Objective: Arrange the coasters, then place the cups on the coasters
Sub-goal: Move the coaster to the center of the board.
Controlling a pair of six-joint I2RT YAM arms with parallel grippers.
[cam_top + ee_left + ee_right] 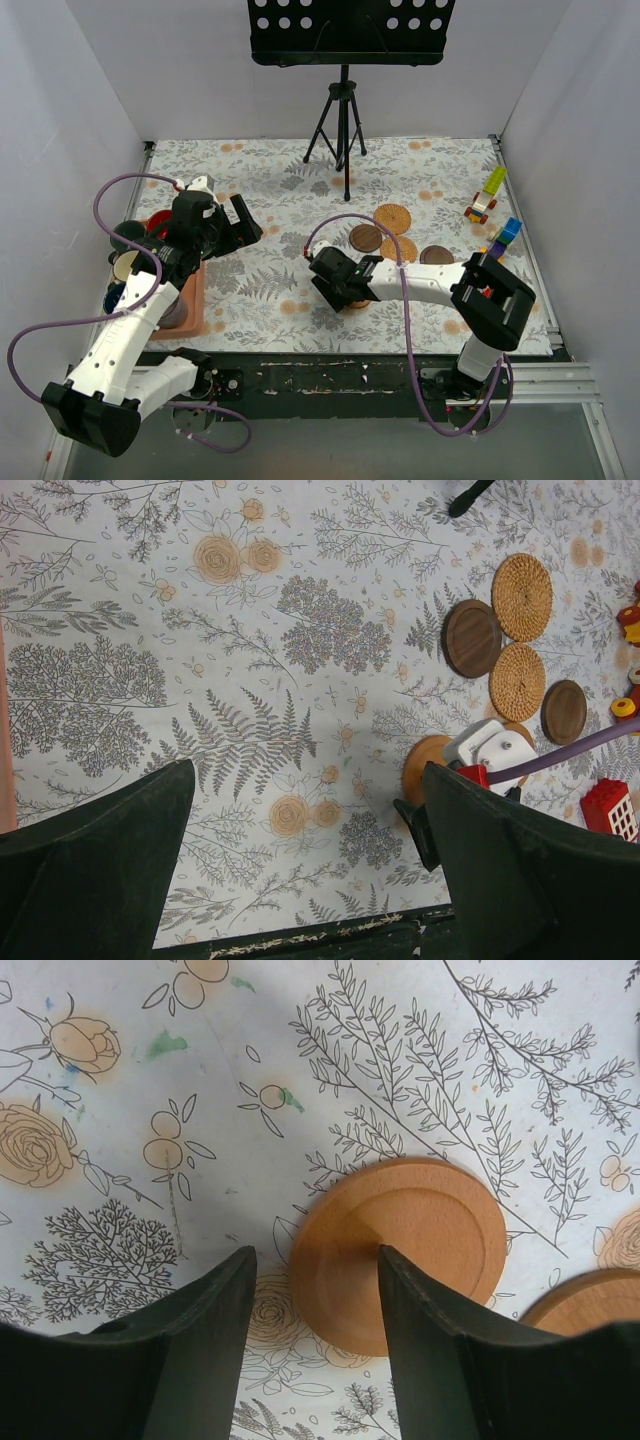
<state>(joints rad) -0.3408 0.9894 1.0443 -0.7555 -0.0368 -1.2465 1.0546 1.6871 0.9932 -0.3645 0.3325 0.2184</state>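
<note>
Nearest, the right pincer point(315, 1260) was released: smooth dark fingers apart, gripping nothing. An orange-brown wood coaster point(400, 1250), round with a shallow raised rim, lay flat on the floral-print table point(150, 1110) just past the tips, and the right finger overlapped its near edge. A second wood coaster point(590, 1305) sat close by on the right-finger side, only an arc of its edge showing.

Beside and behind that pincer's wrist lay a loose cluster of four flat discs. Two were rattan coasters point(393, 217) in coarse tan weave; two were dark brown coasters point(366, 238), smooth, close to or touching the rattan ones.

Across the table, the left pincer point(308, 770) was released, its fingers wide apart over bare print, well apart from every coaster. The cups point(128, 265) were bunched behind it along the left arm, in a salmon-pink tray point(195, 300), partly hidden.
</note>
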